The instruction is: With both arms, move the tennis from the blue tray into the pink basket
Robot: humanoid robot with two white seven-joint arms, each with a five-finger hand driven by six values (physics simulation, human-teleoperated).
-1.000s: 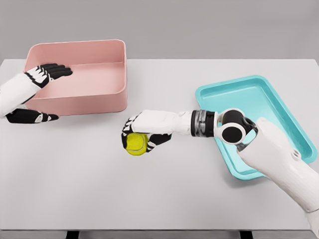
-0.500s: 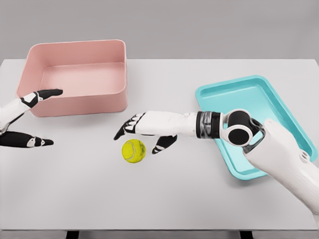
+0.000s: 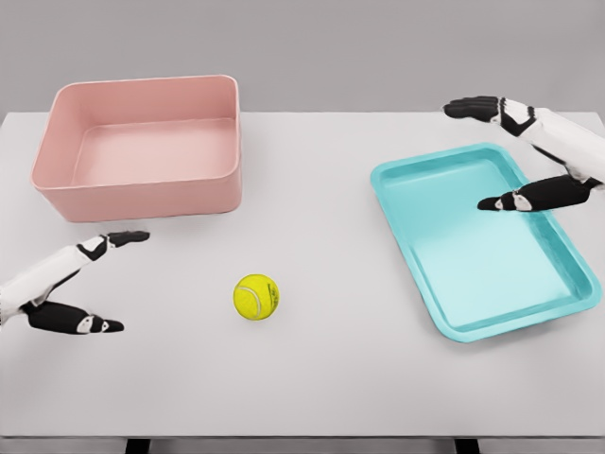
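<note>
Tennis ball [image 3: 255, 296] loose on surface [image 3: 321, 378], below pink basket [image 3: 142, 189]; left robot hand [image 3: 80, 284] and right robot hand [image 3: 515, 156] both spread, holding nothing.

Fuzzy felt tennis ball [image 3: 255, 296]; smooth matt table [image 3: 312, 378].

The ball [image 3: 255, 296] near the middle is bright yellow-green with a thin pale curved seam line. The basket [image 3: 142, 197] at the far left is a plain soft pink, inside and out. The tray [image 3: 397, 175] on the right is plain turquoise blue, its floor a shade lighter than its rim. The table [image 3: 312, 378] is plain pale grey-white under a grey backdrop. The left hand [image 3: 80, 284] and right hand [image 3: 525, 151] are white with black fingers.
</note>
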